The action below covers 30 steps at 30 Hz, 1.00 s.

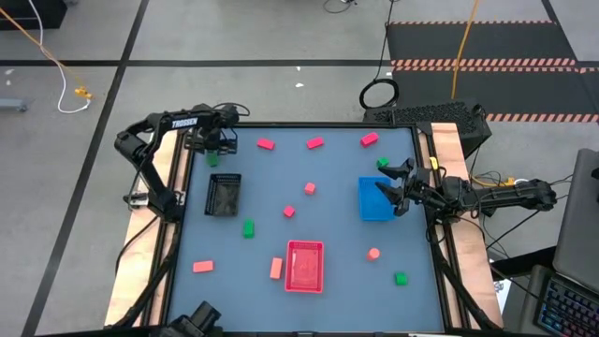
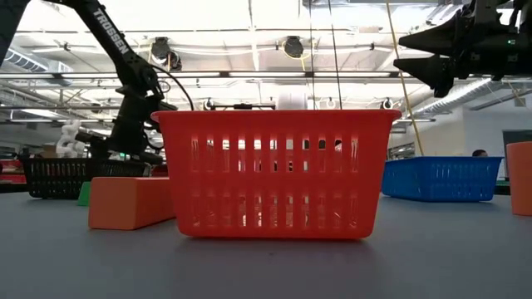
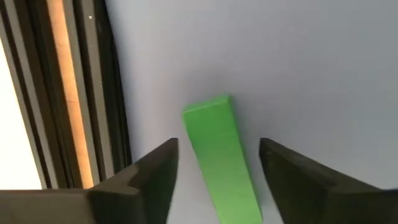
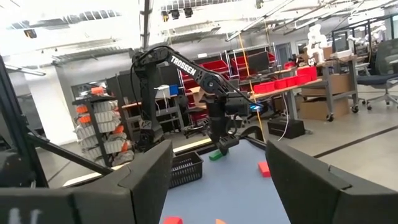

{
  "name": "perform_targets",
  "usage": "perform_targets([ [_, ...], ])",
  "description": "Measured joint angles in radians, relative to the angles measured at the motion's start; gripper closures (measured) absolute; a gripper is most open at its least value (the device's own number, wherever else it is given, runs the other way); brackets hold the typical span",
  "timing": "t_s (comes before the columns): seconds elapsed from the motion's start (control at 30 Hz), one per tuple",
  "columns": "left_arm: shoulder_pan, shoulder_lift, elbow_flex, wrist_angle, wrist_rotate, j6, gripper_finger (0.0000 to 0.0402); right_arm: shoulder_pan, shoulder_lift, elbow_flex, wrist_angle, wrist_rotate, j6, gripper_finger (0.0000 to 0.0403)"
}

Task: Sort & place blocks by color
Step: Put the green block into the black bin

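Observation:
A green block (image 3: 219,155) lies flat on the grey table near its far left corner, next to the table's edge rail. My left gripper (image 3: 217,143) points down over it, open. One finger stands on each long side of the block, with a gap showing on both sides. In the high view that gripper (image 1: 213,150) is just beyond the black tray (image 1: 223,195). My right gripper (image 1: 393,184) hangs open above the blue tray (image 1: 374,201) at the right. Other blocks, green (image 1: 248,227), magenta (image 1: 266,144) and salmon (image 1: 202,267), lie scattered on the table.
The red tray (image 1: 305,266) stands near the front middle, with a salmon block (image 1: 275,269) on the table beside it. The table's raised edge rail (image 3: 68,93) runs close along the left gripper. More blocks lie along the far edge (image 1: 314,142) and at the front right (image 1: 401,278).

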Motion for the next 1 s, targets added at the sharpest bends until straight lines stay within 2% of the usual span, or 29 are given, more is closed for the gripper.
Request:
perform_targets([
  [0.3, -0.023, -0.001, -0.01, 0.002, 0.017, -0.001, 0.0347, 0.0, 0.0, 0.0, -0.002, 0.0, 0.004, 0.0149],
  [0.43, -0.038, -0.004, -0.012, 0.006, 0.025, 0.024, 0.0394, 0.0, 0.0, 0.0, -0.004, -0.001, 0.004, 0.0149],
  [0.8, -0.067, -0.042, -0.016, -0.051, 0.072, 0.064, 0.0386, 0.0, -0.001, 0.0, 0.004, -0.001, -0.003, 0.0149],
  [1.0, -0.098, -0.076, -0.017, -0.057, 0.093, 0.077, 0.0344, 0.0, -0.001, 0.0, 0.004, 0.0, -0.004, 0.0149],
])
